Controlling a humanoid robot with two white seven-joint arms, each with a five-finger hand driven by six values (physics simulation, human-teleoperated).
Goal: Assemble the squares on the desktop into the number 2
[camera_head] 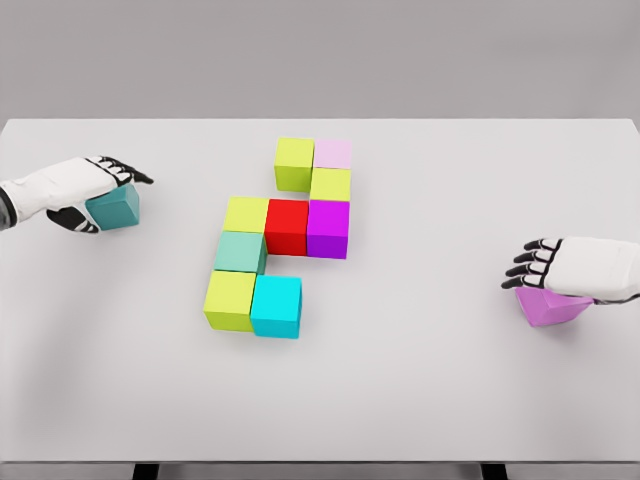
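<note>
On matte white table [420,400]: glossy cubes; left robot hand [85,190] open over teal cube [115,208].

left hand [85,192] fingers extended — right hand [575,268] fingers extended

arms: white, smooth shells | left robot hand [88,190], right robot hand [565,265]: white, black fingers

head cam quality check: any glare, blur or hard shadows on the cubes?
Head view: even, diffuse simulator light, no glare on the white table; only soft, faint shadows beside the cube cluster, e.g. the cyan cube; edges are sharp everywhere, no motion blur on the left hand or right hand; table edges converge slightly with perspective.
</note>
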